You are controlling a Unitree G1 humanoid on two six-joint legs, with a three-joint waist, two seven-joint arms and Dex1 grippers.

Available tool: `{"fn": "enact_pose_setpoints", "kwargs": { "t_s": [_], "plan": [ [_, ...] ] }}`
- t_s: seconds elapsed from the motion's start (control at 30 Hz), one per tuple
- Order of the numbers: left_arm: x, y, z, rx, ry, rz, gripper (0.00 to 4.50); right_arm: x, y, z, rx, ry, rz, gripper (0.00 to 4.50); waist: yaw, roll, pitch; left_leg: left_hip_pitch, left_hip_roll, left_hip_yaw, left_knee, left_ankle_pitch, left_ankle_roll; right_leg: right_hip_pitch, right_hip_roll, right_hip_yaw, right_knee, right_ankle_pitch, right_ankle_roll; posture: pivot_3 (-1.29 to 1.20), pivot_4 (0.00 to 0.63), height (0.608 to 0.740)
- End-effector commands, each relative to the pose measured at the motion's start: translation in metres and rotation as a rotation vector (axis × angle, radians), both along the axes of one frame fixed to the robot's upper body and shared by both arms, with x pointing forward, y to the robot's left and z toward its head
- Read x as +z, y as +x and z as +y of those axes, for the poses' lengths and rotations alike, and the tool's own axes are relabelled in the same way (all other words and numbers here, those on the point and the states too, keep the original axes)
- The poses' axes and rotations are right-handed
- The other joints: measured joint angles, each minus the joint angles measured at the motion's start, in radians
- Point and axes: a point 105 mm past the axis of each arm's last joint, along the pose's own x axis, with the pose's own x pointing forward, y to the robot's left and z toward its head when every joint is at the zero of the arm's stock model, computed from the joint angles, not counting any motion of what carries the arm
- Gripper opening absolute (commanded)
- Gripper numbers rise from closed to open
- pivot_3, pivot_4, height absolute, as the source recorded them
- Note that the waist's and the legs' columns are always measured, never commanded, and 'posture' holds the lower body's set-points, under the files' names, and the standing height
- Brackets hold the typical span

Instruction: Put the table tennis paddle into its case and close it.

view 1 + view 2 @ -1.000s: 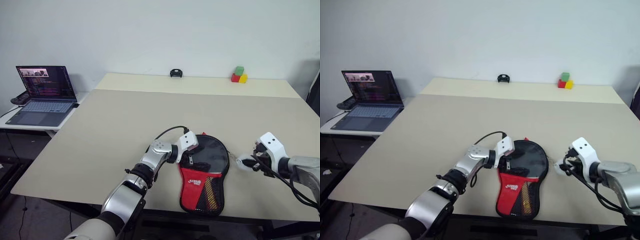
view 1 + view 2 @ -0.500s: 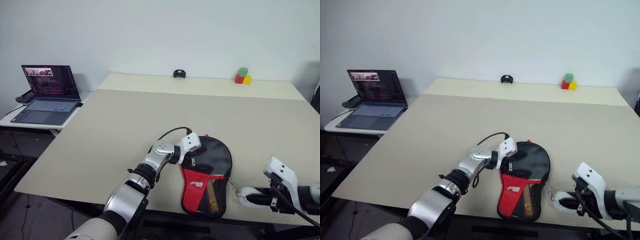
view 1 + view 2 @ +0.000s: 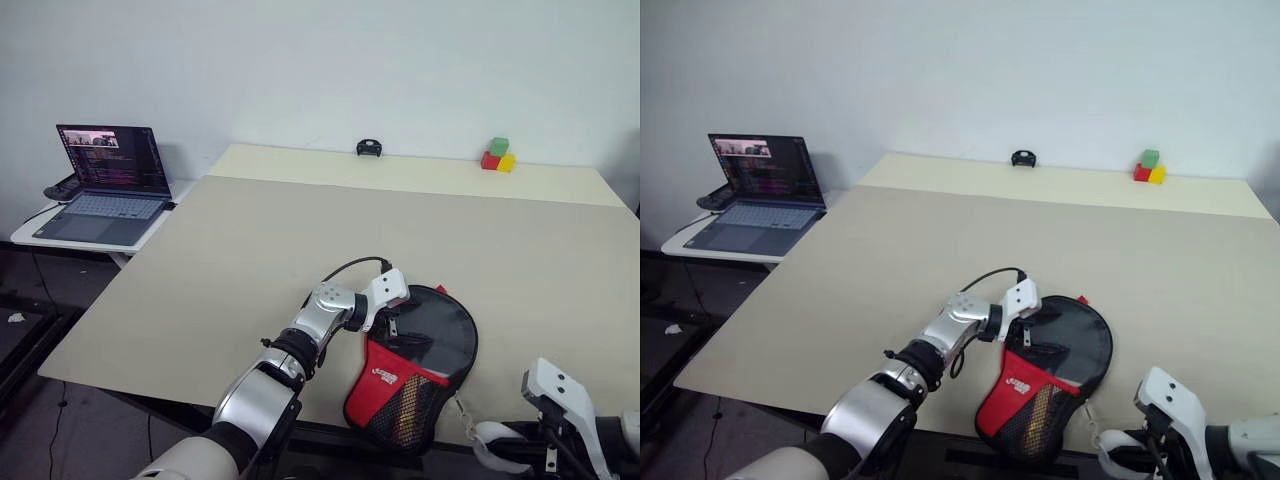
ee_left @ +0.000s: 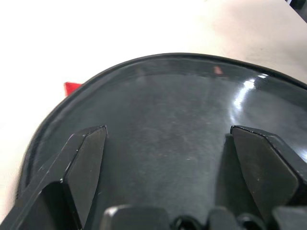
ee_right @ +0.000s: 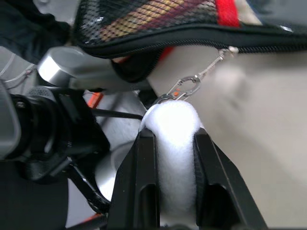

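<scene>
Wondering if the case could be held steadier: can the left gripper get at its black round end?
Probably yes: the open left gripper already sits over the black-and-red fabric paddle case, fingers spread across its face, nothing between.

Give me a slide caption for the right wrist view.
Right gripper shut on the white fluffy ball, chained by a clip to the case's zipper edge.

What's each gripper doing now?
Left gripper: open, fingers pressed on the case.
Right gripper: shut on the white fluffy ball clipped to the zipper.
</scene>
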Motion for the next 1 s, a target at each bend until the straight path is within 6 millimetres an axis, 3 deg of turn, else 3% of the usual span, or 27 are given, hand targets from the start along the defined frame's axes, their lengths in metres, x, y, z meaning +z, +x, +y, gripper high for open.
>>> {"fn": "enact_pose_setpoints", "kwargs": {
  "t_s": [0.03,0.17,0.4,0.57,0.77,0.9,1.0],
  "plan": [
    [-0.038,-0.009,0.013,0.019,0.126,0.079,4.5,-0.004,-0.005,0.02,0.02,0.09,0.031,0.44,-0.002,-0.001,-0.001,0.0,0.0,0.0,0.0,0.0,0.0,0.0,0.0,0.0,0.0,0.0,0.0,0.0,0.15,0.74],
    [-0.036,-0.007,0.013,0.026,0.121,0.074,4.5,0.009,0.016,0.01,-0.066,0.117,-0.01,0.44,-0.005,-0.001,-0.001,0.002,0.0,0.001,0.0,0.0,0.0,0.001,0.0,0.001,0.001,0.0,0.0,0.0,0.15,0.74],
    [-0.034,-0.005,0.011,0.042,0.11,0.061,4.5,0.023,0.026,0.009,-0.097,0.143,-0.04,2.71,-0.006,-0.001,-0.001,0.002,0.001,0.001,0.0,0.0,0.0,0.001,0.0,0.002,0.002,0.001,0.0,0.0,0.15,0.74],
    [-0.03,-0.003,0.009,0.053,0.094,0.052,4.5,0.038,0.03,0.01,-0.104,0.169,-0.086,2.71,-0.005,-0.001,-0.001,0.003,0.0,0.001,0.001,0.0,0.0,0.001,0.0,0.002,0.002,0.001,0.001,0.0,0.15,0.74],
    [-0.018,0.002,0.003,0.064,0.049,0.019,4.5,0.072,0.055,0.004,-0.119,0.21,-0.207,2.71,-0.006,-0.001,-0.001,0.003,0.001,0.002,0.001,0.0,0.001,0.002,0.0,0.003,0.002,0.002,0.002,0.0,0.15,0.74],
    [-0.01,0.005,0.001,0.071,0.024,-0.007,4.5,0.074,0.06,-0.001,-0.123,0.197,-0.208,2.71,-0.005,-0.001,-0.001,0.002,0.001,0.001,0.001,0.0,0.001,0.001,0.0,0.003,0.001,0.002,0.001,0.0,0.15,0.74],
    [-0.003,0.006,0.0,0.069,0.001,-0.019,4.5,0.071,0.077,-0.005,-0.161,0.172,-0.26,3.3,-0.009,-0.001,-0.001,0.001,0.001,0.002,0.001,0.0,0.001,0.0,-0.001,0.003,0.001,0.002,0.001,0.0,0.15,0.74]
  ]
}}
